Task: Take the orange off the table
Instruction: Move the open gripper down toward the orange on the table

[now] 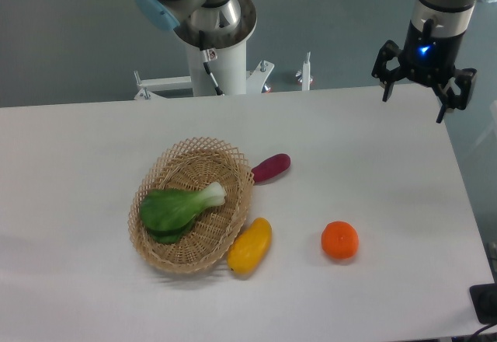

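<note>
The orange (pixel 340 240) is small, round and glossy. It lies on the white table (pixel 93 155) toward the front right, apart from everything else. My gripper (pixel 418 98) hangs open and empty above the table's far right edge, well behind and to the right of the orange. Its black fingers (pixel 386 85) point down and are spread wide.
A wicker basket (pixel 193 204) left of centre holds a green leafy vegetable (pixel 178 207). A yellow elongated fruit (pixel 250 246) lies against the basket's front right rim. A purple oblong vegetable (pixel 271 168) lies at its back right. The robot base (pixel 217 54) stands behind the table.
</note>
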Controlling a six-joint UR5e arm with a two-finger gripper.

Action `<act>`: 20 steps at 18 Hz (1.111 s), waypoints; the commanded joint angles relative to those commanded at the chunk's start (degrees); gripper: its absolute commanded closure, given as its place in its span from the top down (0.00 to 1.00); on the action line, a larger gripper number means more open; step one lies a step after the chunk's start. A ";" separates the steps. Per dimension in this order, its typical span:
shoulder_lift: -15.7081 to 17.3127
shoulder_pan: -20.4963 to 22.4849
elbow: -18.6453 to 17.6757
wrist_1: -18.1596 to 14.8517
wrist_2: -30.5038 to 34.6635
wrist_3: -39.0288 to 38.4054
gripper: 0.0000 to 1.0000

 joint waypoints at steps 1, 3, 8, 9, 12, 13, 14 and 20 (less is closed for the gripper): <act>0.00 -0.09 -0.17 0.17 0.09 0.00 1.00; 0.00 -0.18 -0.79 1.23 0.00 -0.35 1.00; 0.00 -0.26 -1.05 1.23 -0.18 -0.62 1.00; -0.09 -0.53 -1.40 1.32 -0.09 -0.70 1.00; -0.09 -0.88 -2.81 2.98 -0.09 -3.15 1.00; -0.09 -1.23 -3.77 4.29 -0.09 -5.43 1.00; -0.09 -1.75 -4.39 5.09 0.00 -6.67 1.00; -0.70 -5.71 -11.41 13.44 0.35 -18.87 1.00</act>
